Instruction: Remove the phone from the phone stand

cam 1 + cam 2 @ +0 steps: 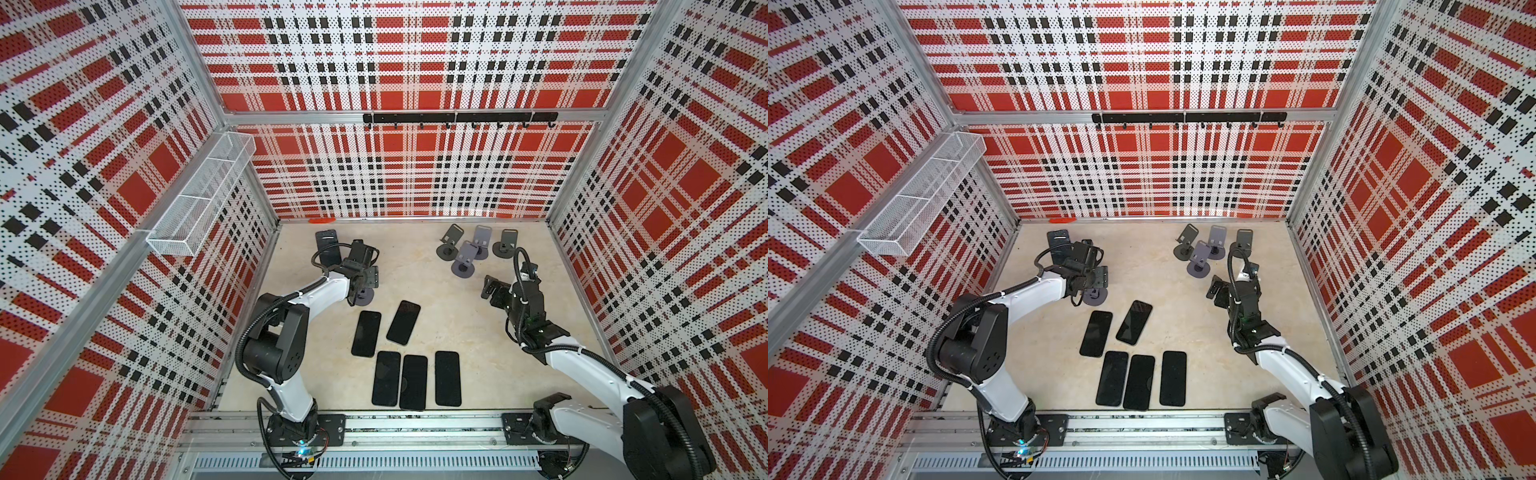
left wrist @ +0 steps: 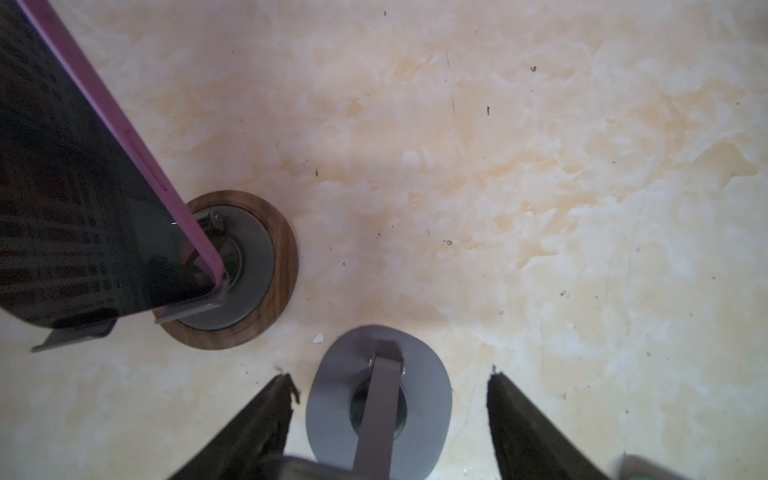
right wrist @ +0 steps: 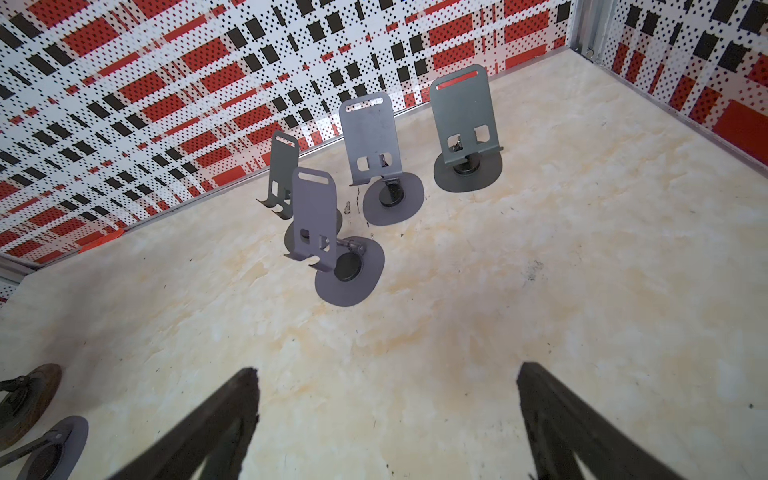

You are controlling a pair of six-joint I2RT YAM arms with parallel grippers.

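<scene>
Jaws of my left gripper [image 2: 390, 372] stand apart, straddling the neck and round base of an empty grey stand [image 2: 430, 399]. I see bare table [image 2: 540, 187] between each fingertip and that base, and nothing clamped.

Just beside it, the phone [image 2: 75, 187], dark-screened with a pink edge, leans upright in the phone stand [image 2: 286, 266], the one with the wood-coloured rim. Its bottom edge is seated on the stand's lip. Neither gripper touches it. In a top view the same phone [image 1: 327, 243] shows near the back left of the table, just behind the left arm's wrist.

My right gripper [image 3: 386, 399] hangs wide open above bare table on the right side, holding nothing. It faces four empty stands [image 3: 332, 232] clustered near the back wall, well apart from the phone.

Five more phones [image 1: 413, 382] lie flat toward the front middle, between my two arms. Three sit side by side in a row, and two lie at an angle just behind them. The nearest of these lies close to the grey stand's base.
</scene>
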